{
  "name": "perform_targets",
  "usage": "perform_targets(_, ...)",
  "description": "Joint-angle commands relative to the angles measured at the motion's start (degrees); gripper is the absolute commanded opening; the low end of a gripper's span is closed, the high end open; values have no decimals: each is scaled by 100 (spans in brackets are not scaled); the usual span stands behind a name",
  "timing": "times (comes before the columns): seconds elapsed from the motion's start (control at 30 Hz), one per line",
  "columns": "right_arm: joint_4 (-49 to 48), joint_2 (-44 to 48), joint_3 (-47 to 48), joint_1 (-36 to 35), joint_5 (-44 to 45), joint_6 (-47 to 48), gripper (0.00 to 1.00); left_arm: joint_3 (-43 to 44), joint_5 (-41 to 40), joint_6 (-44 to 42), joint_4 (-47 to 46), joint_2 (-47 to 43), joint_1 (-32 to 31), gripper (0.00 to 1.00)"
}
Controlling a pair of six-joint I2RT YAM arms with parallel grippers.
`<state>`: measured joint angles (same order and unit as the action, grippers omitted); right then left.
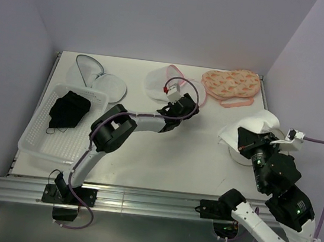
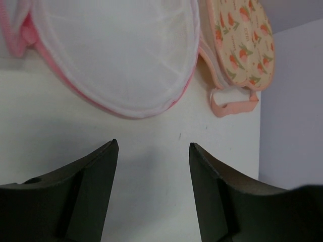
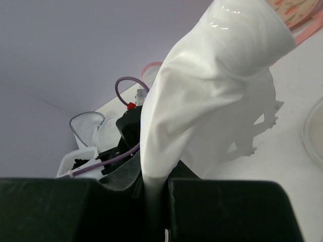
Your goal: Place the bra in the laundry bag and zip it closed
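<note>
The black bra (image 1: 68,108) lies bunched in a white plastic basket (image 1: 34,140) at the left. The laundry bag (image 1: 158,80), white mesh with pink trim, lies at the back middle; it fills the upper left of the left wrist view (image 2: 116,55). My left gripper (image 1: 185,105) is open and empty just in front of the bag's near right edge, low over bare table (image 2: 154,146). My right gripper (image 1: 247,145) is shut on a smooth white cloth (image 1: 256,127) at the right, held up off the table (image 3: 212,91).
An orange patterned pouch (image 1: 231,84) with a pink strap lies at the back right (image 2: 242,45). A white mesh pouch with grey trim (image 1: 96,75) lies open behind the basket. A round white dish (image 1: 243,158) sits under the right gripper. Walls close in on three sides.
</note>
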<state>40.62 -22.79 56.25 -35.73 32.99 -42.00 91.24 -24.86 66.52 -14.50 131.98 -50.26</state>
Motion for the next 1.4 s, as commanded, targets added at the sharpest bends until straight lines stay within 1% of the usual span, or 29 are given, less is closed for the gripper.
perform_targets(0.0, 218, 143, 290, 22, 111, 174, 0, 709, -194, 431, -274, 397, -19, 65)
perform_targets(0.03, 279, 178, 281, 22, 120, 183, 0, 1094, -221, 484, 58, 598, -10, 64)
perform_targets(0.13, 315, 248, 264, 13, 146, 218, 0, 1684, -466, 642, 552, 881, -10, 63)
perform_targets(0.2, 315, 257, 281, 13, 102, 253, 0, 1939, -660, 791, 913, 952, -1, 63)
perform_targets(0.33, 315, 205, 299, 13, 32, 271, 0, 2266, -774, 950, 1528, 1119, 25, 61)
perform_targets(0.37, 306, 213, 290, 22, 6, 271, 0, 2223, -775, 959, 1582, 1093, 25, 61)
perform_targets(0.47, 262, 275, 238, 13, -47, 289, 0, 1924, -766, 1073, 1346, 987, 34, 60)
perform_targets(0.57, 262, 283, 202, 13, -12, 297, 1, 2082, -757, 1214, 1678, 1084, 78, 59)
perform_targets(0.63, 262, 319, 167, 22, -30, 297, 1, 1898, -757, 1267, 1504, 1040, 130, 59)
perform_targets(0.67, 262, 319, 158, 13, -38, 306, 1, 1767, -740, 1232, 1207, 996, 130, 59)
perform_targets(0.73, 253, 310, 132, 22, -39, 315, 1, 1607, -731, 1136, 968, 952, 174, 57)
perform_targets(0.8, 262, 310, 132, 22, -21, 315, 1, 1799, -722, 1056, 1194, 978, 192, 55)
perform_targets(0.87, 253, 310, 132, 13, 5, 332, 1, 1792, -730, 1056, 1432, 944, 210, 53)
perform_targets(1.17, 218, 319, 71, 22, -47, 315, 1, 466, -704, 1065, 1354, 215, 271, 47)
perform_targets(1.27, 209, 371, -8, 13, -39, 298, 2, -87, -739, 1030, 1415, -154, 262, 45)
perform_targets(1.3, 209, 397, -26, 22, -39, 297, 2, -428, -757, 1012, 1424, -242, 271, 45)
perform_targets(1.37, 209, 424, -70, 22, -30, 280, 2, -816, -757, 977, 1389, -594, 271, 44)
